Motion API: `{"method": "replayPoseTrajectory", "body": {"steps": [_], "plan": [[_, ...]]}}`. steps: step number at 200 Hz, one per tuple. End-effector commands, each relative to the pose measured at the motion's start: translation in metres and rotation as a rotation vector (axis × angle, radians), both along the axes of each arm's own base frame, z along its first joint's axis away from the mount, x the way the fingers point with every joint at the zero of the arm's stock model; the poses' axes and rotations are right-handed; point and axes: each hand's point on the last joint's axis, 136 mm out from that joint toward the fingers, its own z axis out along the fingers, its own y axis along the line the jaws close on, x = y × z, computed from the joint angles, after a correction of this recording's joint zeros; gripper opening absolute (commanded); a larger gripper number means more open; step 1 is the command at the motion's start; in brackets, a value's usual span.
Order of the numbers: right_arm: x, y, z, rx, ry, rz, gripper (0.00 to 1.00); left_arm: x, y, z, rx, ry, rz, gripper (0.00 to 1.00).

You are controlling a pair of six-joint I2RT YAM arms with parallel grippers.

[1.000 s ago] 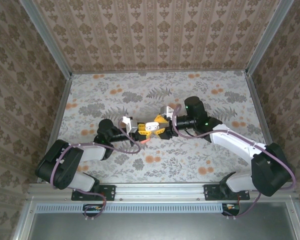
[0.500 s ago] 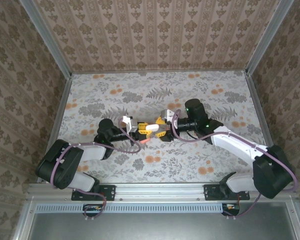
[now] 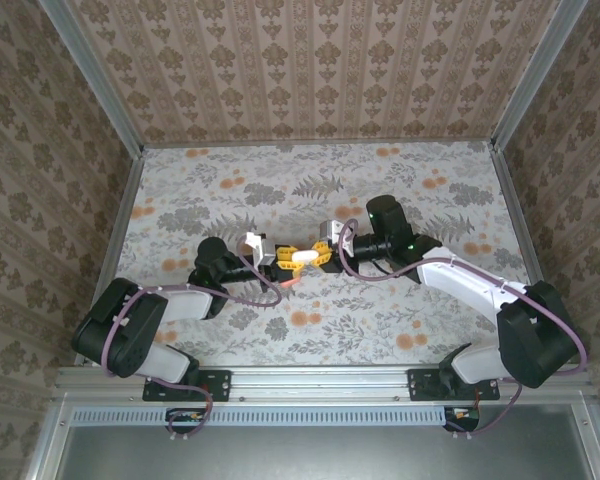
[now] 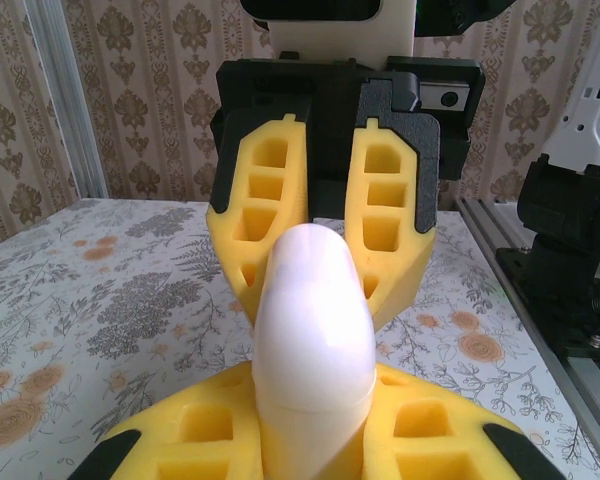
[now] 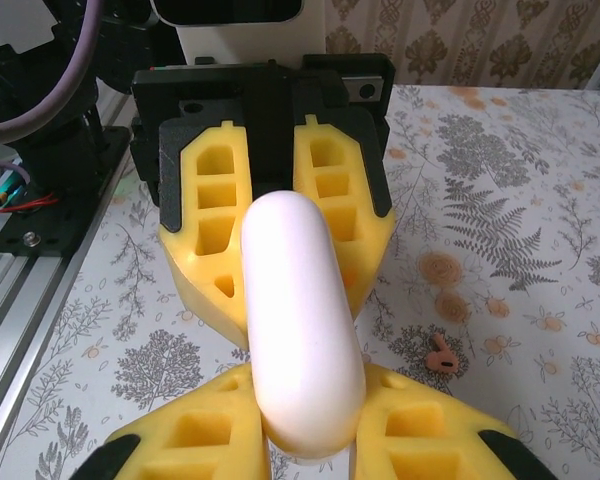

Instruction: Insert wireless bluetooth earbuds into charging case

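Pebble: white, held off the table mid-frame; left claw pinches one end, right claw the other.
Earbud: coral, lying on the floor at lower right of the right wrist view, apart from both claws.
Top view: coral speck just below the pebble, too small to name.

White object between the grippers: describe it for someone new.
Look at the middle of the floral table, where the left gripper and right gripper meet tip to tip. Clamped between their yellow fingers is the white capsule: glossy, rounded, plain white.
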Motion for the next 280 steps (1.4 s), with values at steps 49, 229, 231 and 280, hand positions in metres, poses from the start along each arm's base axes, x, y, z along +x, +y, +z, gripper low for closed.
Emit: {"method": "replayPoseTrajectory", "body": {"steps": [49,229,231,280], "plan": [[0.0,-0.057,-0.008,-0.127,0.248,-0.135,0.16,0.038,0.005,-0.006,0.102,0.068,0.234,0.58],[0.036,-0.185,-0.121,-0.464,0.968,-0.667,0.17,0.059,0.05,-0.055,0.514,0.605,0.745,0.63],[0.036,-0.185,-0.122,-0.469,0.975,-0.666,0.17,0.06,0.052,-0.055,0.512,0.612,0.76,0.63],[0.044,-0.191,-0.139,-0.518,1.084,-0.662,0.17,0.046,0.076,-0.053,0.507,0.78,0.877,0.61]]}}
